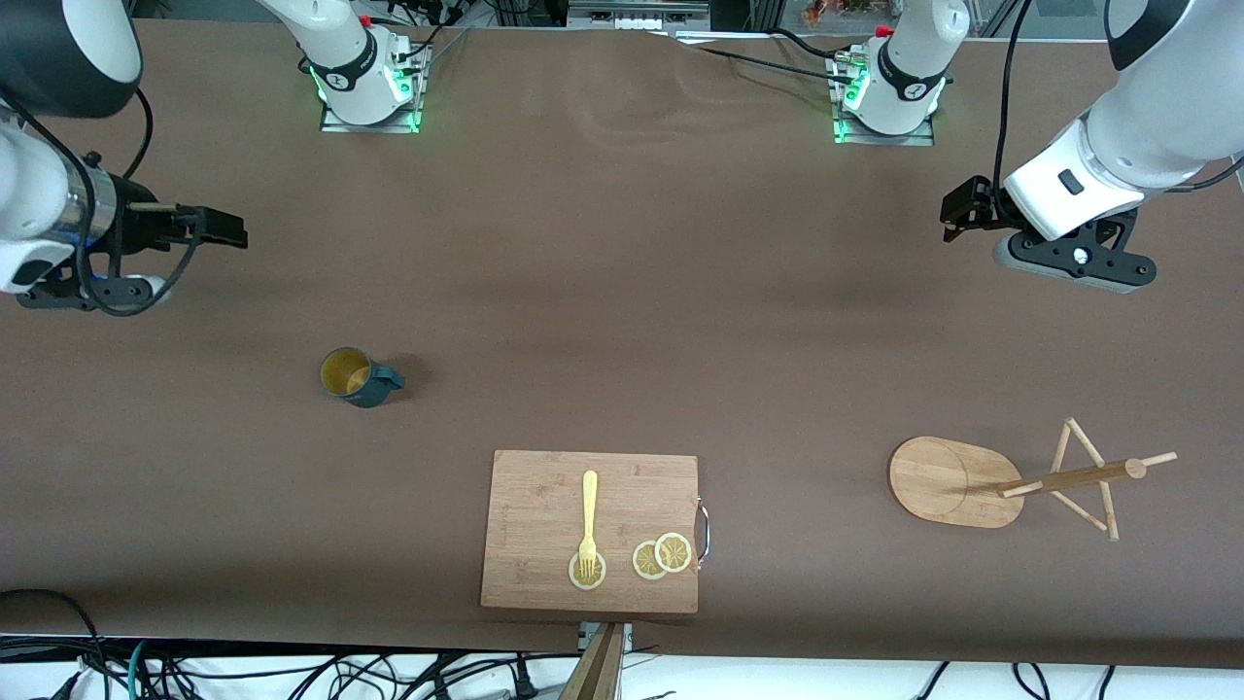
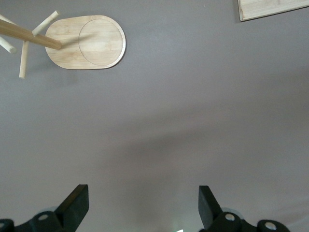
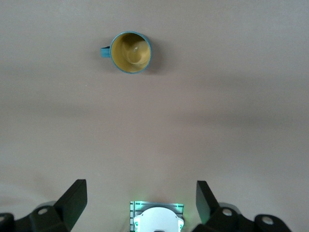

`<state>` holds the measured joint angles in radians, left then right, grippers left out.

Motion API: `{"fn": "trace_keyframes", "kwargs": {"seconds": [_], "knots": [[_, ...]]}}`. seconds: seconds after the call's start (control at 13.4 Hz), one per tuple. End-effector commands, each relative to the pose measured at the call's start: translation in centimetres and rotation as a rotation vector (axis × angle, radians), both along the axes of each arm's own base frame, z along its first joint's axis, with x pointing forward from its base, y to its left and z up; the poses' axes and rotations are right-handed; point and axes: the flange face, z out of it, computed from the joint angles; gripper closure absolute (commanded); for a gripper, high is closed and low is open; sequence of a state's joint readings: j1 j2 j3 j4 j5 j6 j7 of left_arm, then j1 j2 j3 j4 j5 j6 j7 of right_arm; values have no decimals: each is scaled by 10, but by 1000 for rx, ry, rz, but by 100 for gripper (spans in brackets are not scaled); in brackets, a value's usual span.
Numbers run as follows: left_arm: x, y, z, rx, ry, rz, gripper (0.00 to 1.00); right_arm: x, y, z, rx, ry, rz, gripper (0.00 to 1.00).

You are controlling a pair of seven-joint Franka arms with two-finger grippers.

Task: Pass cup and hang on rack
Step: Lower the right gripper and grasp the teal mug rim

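Nothing done yet: cup (image 1: pixel 358 376) upright on desk (image 1: pixel 622 292) toward right arm's end, untouched; rack (image 1: pixel 1011 479) toward left arm's end, pegs bare. Right gripper (image 1: pixel 219 228) and left gripper (image 1: pixel 957 209) both spread, empty, hovering over bare desk. Left: grasp, pass, hang.

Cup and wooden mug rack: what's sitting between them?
Between the cup and the rack, the front view shows a cutting board, nearer the camera.
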<state>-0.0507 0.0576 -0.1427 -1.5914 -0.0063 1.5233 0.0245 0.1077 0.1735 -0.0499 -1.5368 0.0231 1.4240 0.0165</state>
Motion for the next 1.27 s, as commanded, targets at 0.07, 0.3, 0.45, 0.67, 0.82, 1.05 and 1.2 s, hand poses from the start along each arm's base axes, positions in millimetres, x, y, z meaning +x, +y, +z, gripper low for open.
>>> {"fn": "trace_keyframes", "kwargs": {"seconds": [0.07, 0.3, 0.45, 0.67, 0.82, 1.05, 1.2], "knots": [[0, 1, 8, 18, -4, -12, 0, 20, 7, -19, 31, -40, 97, 0], [0, 3, 10, 17, -8, -10, 0, 28, 50, -58, 42, 8, 167, 0], [1, 2, 10, 18, -11, -12, 0, 31, 61, -74, 54, 23, 171, 0], [5, 4, 10, 18, -25, -6, 0, 47, 41, -102, 53, 10, 129, 0], [13, 14, 17, 4, -74, 19, 0, 53, 13, -117, 51, 25, 82, 0], [18, 23, 15, 5, -77, 33, 0, 69, -20, -142, 42, -11, 32, 0], [18, 26, 20, 6, -84, 39, 0, 70, -20, -166, 43, 5, 25, 0]]}}
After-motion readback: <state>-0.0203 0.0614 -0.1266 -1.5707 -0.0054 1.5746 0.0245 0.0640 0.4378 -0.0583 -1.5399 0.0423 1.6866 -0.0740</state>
